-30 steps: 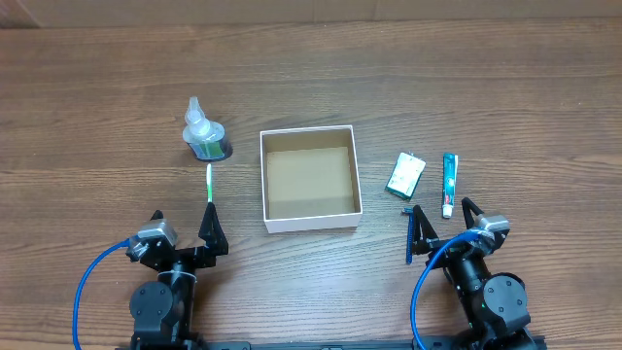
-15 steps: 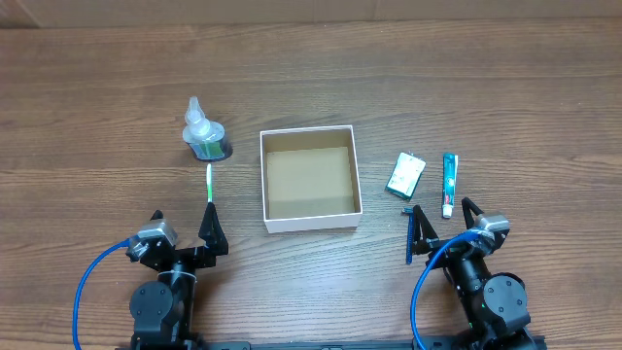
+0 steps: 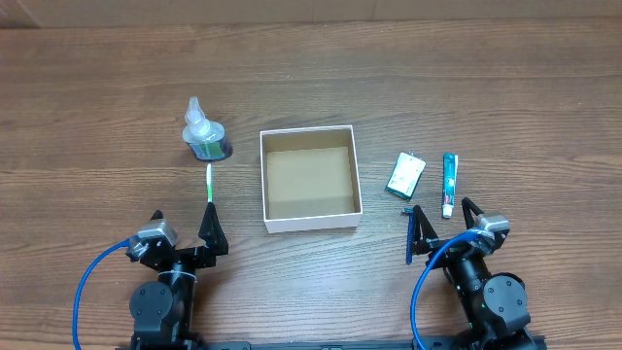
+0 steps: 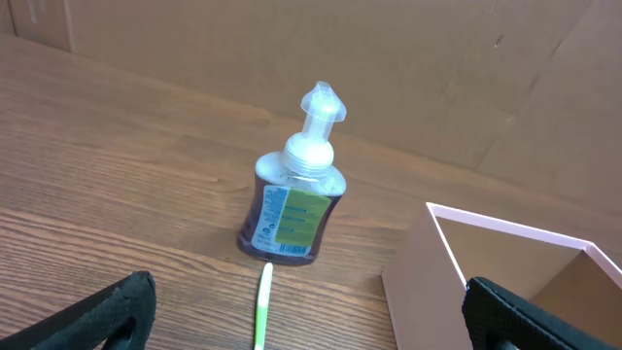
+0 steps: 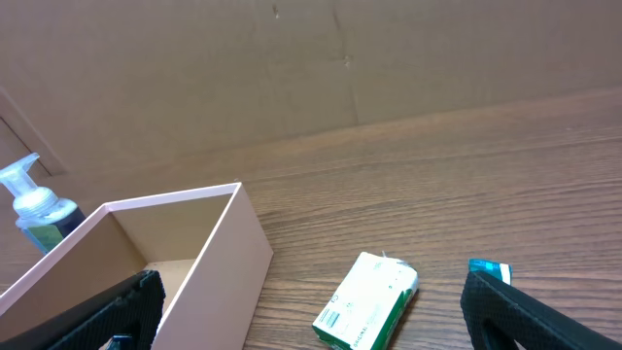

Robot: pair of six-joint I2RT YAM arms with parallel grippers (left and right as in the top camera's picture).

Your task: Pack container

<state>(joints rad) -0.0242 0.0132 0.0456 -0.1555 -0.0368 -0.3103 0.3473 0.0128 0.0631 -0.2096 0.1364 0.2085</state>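
**Claws parked, nothing moved, box empty**

Left claw (image 3: 183, 226) and right claw (image 3: 442, 226) both sit at my edge of the table (image 3: 97, 97), fingers spread wide, gripping nothing. Honestly, zero change over the last second: every item is exactly where it was and neither arm has budged. So I'd say packing hasn't started and the whole job is ahead of me.

The box (image 3: 310, 224) sits mid-table between my two arms, open side up, with only its bare brown floor showing.

Headcount:
- 1 box
- 1 pump bottle (image 3: 202, 136) with dark purple liquid, standing upright, left of the box
- 1 green toothbrush (image 3: 209, 183), just in front of the bottle
- 1 green-and-white packet (image 3: 405, 176), right of the box
- 1 tube (image 3: 449, 183), beside the packet
- 1 thin blue stick (image 3: 409, 238) right by my right claw, can't tell what it is

That makes five loose things, none inside.
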